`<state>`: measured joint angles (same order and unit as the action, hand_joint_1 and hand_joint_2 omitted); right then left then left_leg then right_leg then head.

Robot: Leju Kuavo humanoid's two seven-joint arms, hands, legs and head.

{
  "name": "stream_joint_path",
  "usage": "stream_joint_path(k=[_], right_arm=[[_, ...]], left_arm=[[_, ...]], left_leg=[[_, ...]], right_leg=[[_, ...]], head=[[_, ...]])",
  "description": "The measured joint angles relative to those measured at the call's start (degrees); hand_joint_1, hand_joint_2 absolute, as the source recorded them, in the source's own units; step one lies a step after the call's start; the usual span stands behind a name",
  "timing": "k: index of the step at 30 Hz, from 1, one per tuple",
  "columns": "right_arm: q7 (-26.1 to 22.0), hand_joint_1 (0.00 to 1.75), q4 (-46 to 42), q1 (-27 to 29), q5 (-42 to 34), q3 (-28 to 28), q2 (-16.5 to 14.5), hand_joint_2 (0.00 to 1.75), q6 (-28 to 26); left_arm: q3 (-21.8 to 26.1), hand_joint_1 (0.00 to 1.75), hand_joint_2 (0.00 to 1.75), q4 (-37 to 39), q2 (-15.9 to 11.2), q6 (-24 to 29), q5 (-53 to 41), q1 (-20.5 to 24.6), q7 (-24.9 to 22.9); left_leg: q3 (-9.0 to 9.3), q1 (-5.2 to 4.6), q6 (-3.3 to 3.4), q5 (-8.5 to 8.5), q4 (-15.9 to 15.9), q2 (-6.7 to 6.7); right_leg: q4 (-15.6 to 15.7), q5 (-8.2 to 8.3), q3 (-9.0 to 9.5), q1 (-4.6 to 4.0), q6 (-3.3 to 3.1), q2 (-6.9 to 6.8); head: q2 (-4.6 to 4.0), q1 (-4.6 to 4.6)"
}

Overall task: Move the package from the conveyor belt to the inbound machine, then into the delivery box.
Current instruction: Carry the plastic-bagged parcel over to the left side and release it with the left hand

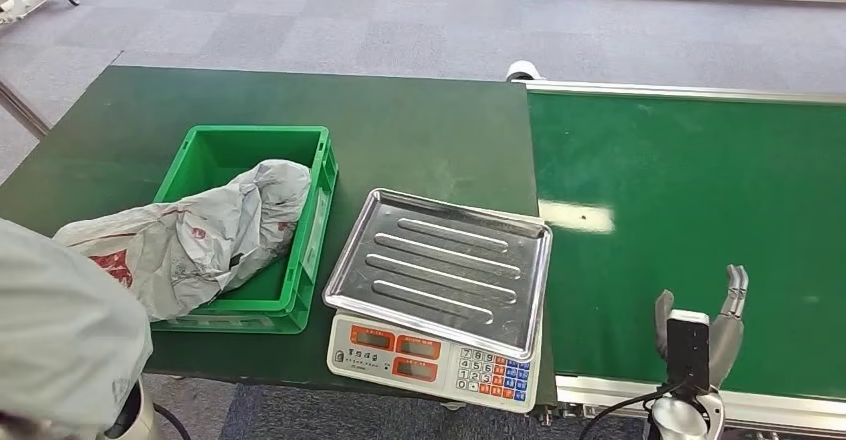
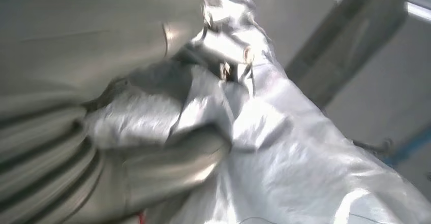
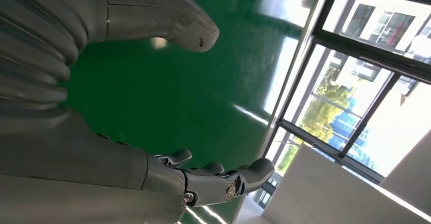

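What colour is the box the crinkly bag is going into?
Bright green. The box shows best in the head view, with the grey package draped over its near-left rim.

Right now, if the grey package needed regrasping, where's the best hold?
Probably the bunched end of the grey package overhanging the green crate at its near-left corner. Come from the near-left with the left hand: that crumpled film gathers easily between fingers, while the far end lies slumped inside the crate.
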<state>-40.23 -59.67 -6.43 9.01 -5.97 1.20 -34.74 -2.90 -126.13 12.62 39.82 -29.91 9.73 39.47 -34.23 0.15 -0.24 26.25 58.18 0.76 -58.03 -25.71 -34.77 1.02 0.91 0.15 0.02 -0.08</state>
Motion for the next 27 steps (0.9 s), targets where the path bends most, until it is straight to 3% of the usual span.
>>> stream_joint_path(k=[4, 6, 10, 12, 19, 27], right_arm=[[0.0, 0.00, -1.4, 1.3, -0.9, 0.1, 0.3, 1.75, -0.6], [0.0, 0.00, -1.7, 1.5, 0.5, -0.1, 0.3, 1.75, -0.1], [0.0, 0.00, -1.7, 0.9, 3.4, -1.1, 0.1, 1.75, 2.3], [0.0, 0.00, -1.6, 0.5, 4.0, -1.7, 0.1, 1.75, 3.0], [0.0, 0.00, -1.1, -0.5, 4.7, -2.0, 0.0, 1.75, 3.9], [0.0, 0.00, -0.1, -1.6, 5.0, -2.0, 0.0, 1.75, 4.2]], left_arm=[[5.0, 1.75, 1.75, 7.5, 1.1, 0.1, -6.2, 1.9, -0.6], [6.8, 1.75, 1.75, 13.4, 1.8, 0.0, -14.8, 3.0, -4.2], [7.9, 1.75, 1.75, 31.0, 0.9, -2.5, -35.8, 7.4, -26.9], [7.8, 1.75, 1.75, 39.3, -0.2, -3.6, -39.9, 9.2, -33.8], [6.1, 1.75, 1.75, 57.8, -3.8, -10.5, -44.5, 12.5, -40.5], [4.6, 1.75, 1.75, 68.3, -6.9, -13.7, -46.9, 14.4, -45.3]], left_leg=[[0.05, 0.01, -0.03, 0.00, 0.0, -0.03], [0.09, 0.00, -0.03, -0.01, 0.0, -0.07], [0.11, -0.01, -0.03, -0.08, 0.0, -0.07], [0.11, 0.00, -0.07, -0.13, 0.0, -0.13], [0.05, 0.00, -0.09, -0.13, 0.0, -0.24], [0.01, 0.01, -0.15, -0.08, 0.0, -0.25]], right_leg=[[0.0, 0.01, 0.04, -0.01, -0.03, 0.03], [0.0, 0.02, 0.03, -0.01, -0.05, 0.07], [0.0, 0.10, 0.06, 0.01, -0.06, 0.05], [0.0, 0.18, 0.02, 0.00, -0.11, 0.12], [0.0, 0.17, -0.09, 0.00, -0.14, 0.21], [0.0, 0.12, -0.12, -0.01, -0.14, 0.21]], head=[[0.00, 0.02], [0.00, 0.01], [0.00, 0.02], [0.00, 0.01], [0.00, 0.02], [0.00, 0.01]])
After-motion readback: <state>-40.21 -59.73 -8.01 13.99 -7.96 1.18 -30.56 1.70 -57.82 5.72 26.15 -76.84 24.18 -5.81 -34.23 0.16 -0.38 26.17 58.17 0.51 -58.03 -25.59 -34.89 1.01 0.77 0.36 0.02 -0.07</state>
